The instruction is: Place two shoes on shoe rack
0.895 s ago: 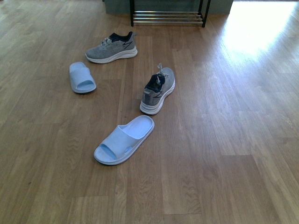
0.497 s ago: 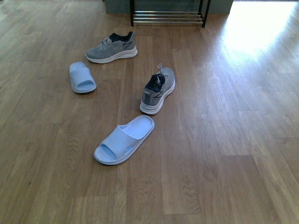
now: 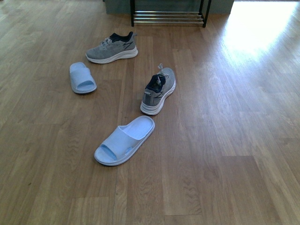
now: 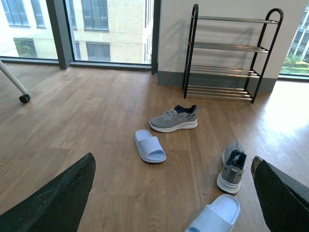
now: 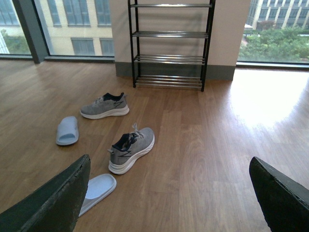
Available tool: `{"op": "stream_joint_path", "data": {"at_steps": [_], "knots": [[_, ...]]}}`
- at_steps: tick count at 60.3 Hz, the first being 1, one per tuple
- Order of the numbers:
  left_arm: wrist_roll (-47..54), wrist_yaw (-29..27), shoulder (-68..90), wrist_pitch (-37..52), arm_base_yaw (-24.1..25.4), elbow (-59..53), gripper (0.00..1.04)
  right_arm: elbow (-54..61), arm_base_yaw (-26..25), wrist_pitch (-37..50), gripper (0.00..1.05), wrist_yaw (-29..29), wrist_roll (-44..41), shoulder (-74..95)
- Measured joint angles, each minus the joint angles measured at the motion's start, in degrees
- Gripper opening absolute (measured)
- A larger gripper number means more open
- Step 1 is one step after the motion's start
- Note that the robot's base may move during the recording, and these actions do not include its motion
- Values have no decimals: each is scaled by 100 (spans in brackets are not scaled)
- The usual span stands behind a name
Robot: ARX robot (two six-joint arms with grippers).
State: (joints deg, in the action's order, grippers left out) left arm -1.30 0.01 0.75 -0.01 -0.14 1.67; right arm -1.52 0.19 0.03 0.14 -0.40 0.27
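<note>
A: Now, how are the pincers found?
B: Left gripper [image 4: 172, 160] is spread wide, nothing held; right gripper [image 5: 170, 160] likewise.
A: And the shoes?
B: All are left on the floor [image 3: 234, 140]; none is set on the shoe rack [image 3: 168, 18] at the floor's far edge. The near sneaker [image 3: 158, 91] is judged the likeliest pick; it is placed ahead, a shade right, so the right arm is reckoned nearer; its long axis is run away from the robot, heel nearest, toe toward the rack.
A: Count?
B: Two sneakers, the far sneaker [image 3: 112, 48] laid crosswise; two slides, near slide [image 3: 124, 140] and far slide [image 3: 82, 78]; one rack.
</note>
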Motion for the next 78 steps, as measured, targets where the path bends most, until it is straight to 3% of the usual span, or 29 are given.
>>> {"op": "stream_joint_path", "data": {"at_steps": [78], "knots": [[0, 0, 0, 0, 0, 0, 95, 0, 0, 0, 95, 0, 0, 0]]}}
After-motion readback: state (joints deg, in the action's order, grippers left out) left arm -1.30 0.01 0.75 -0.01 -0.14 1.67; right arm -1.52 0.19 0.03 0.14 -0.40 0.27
